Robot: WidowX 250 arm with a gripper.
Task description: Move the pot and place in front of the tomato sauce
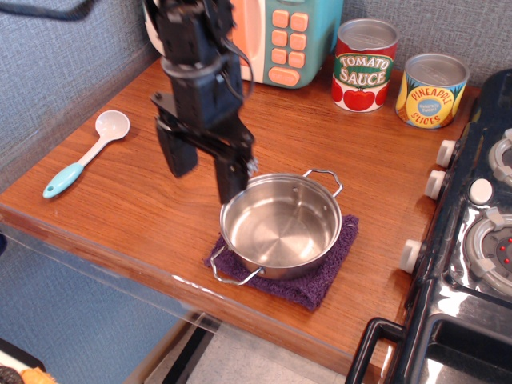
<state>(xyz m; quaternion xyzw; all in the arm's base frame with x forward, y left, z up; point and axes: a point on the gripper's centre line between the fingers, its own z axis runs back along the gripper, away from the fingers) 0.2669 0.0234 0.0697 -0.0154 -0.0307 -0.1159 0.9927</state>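
Tool [206, 173] hangs over the wooden surface [144, 200] with its two black fingers [232, 178] spread wide and pointing down, holding nothing. One finger sits just beside the pot's [280, 226] upper-left rim; whether it touches the rim cannot be told. The other finger is further left, above bare wood.

In the single view, the pot stands upright and empty on a purple cloth [320, 276] near the front edge of the surface. One wire handle points toward the back right, the other toward the front left, over the cloth.

The tomato sauce [364, 66] stands at the back of the surface, well apart from the pot, with the pineapple can [432, 90] just beside it on the right. A toy microwave [276, 36] with orange buttons sits at the back, left of the cans and partly hidden by the arm.

A spoon [86, 154] with a white bowl and blue handle lies near the left edge. A black toy stove [472, 240] with white knobs borders the surface on the right.
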